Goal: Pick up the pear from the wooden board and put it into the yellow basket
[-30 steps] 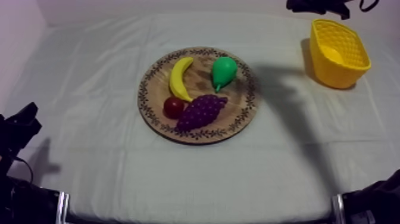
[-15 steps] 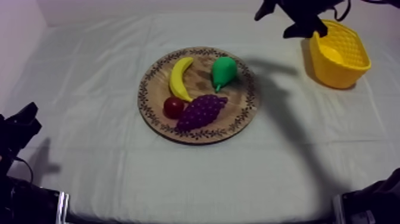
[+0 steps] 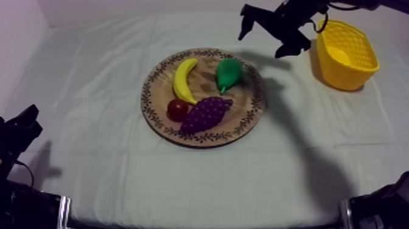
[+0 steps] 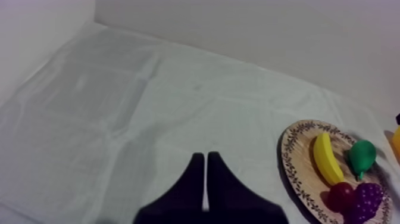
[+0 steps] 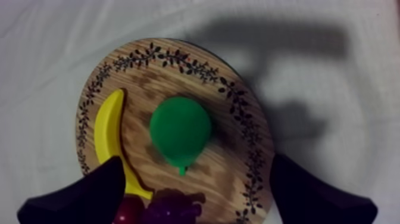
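Pear [image 3: 229,73] on wooden board [image 3: 242,119], untouched

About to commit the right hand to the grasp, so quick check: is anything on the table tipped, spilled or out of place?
Nothing stands out. Pear, banana, grapes and small red fruit lie on the wooden board; the yellow basket stands upright. The right hand is open above the pear.

A grey-white cloth [image 3: 122,183] covers the table [image 3: 201,210], creased in soft folds. A plain pale wall [image 3: 134,6] runs along its far edge, and a side wall [image 3: 17,24] closes the left. Soft dark shadows [image 3: 322,176] lie across the cloth's right side.
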You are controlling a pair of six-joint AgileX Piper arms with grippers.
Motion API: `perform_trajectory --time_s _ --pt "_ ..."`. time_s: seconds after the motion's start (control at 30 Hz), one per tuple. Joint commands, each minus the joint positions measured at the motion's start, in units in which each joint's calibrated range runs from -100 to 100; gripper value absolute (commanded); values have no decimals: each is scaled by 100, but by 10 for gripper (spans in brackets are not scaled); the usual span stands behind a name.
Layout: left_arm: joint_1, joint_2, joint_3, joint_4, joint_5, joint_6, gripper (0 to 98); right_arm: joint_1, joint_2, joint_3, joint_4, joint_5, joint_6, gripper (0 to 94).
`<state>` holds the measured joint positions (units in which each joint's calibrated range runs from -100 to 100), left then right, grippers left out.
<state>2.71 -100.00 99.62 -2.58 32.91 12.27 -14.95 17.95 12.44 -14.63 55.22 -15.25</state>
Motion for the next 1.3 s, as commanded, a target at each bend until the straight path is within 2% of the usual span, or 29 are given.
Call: perform_trajectory --time_s 0.0,0.47,1.03,1.27 --pt "1 0 5 1 -1 1 1 -32 225 -99 -17 12 3 751" --pt "1 0 5 1 -1 1 1 -264 1250 -787 -130 10 -1 754" --pt "1 0 5 1 -1 1 1 -372 2139 -1417 -57 20 -89 757" --pt "1 0 5 1 -1 1 1 -453 2340 -1586 -28 9 -122 711"
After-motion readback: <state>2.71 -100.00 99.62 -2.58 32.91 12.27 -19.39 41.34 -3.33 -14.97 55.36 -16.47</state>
